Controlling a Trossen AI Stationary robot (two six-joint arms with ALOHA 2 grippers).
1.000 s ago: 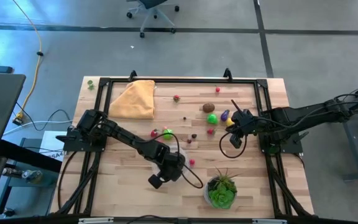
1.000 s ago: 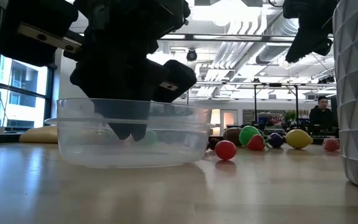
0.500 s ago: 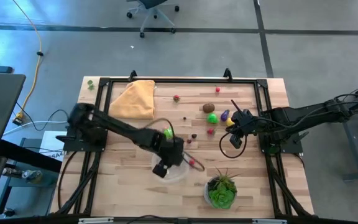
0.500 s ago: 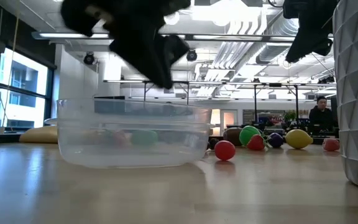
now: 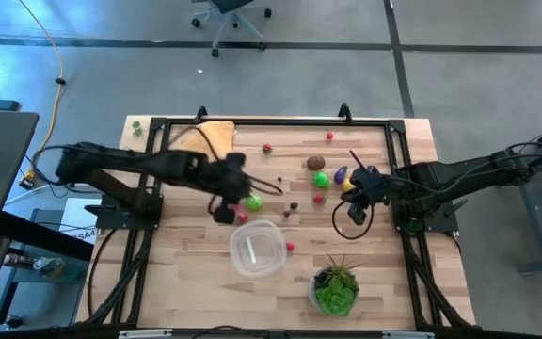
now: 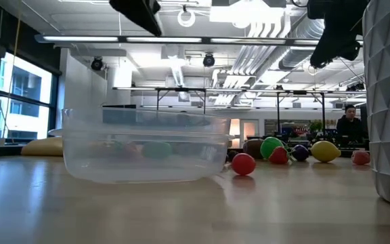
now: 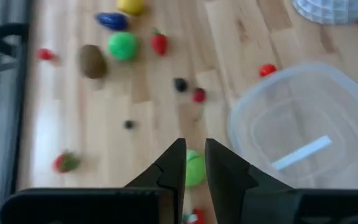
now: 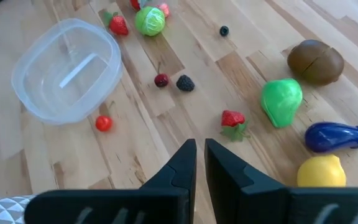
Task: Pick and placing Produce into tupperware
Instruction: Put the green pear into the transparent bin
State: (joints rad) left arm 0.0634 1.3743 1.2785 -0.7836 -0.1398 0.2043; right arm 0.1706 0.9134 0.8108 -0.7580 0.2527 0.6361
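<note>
A square clear container (image 5: 258, 249) sits mid-table and looks empty. Small toy produce lies scattered beyond it, a small red tomato nearest. The left gripper (image 5: 222, 209), fingers together and holding nothing, hovers beside a green ball; descending closed could knock it away. The right gripper (image 5: 357, 213) waits closed near the table's right side.

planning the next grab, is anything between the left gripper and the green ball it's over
Nothing visible does. The left gripper hangs above the green ball, fingers nearly shut and empty; only bare wood and a few small red and pink pieces surround it.
</note>
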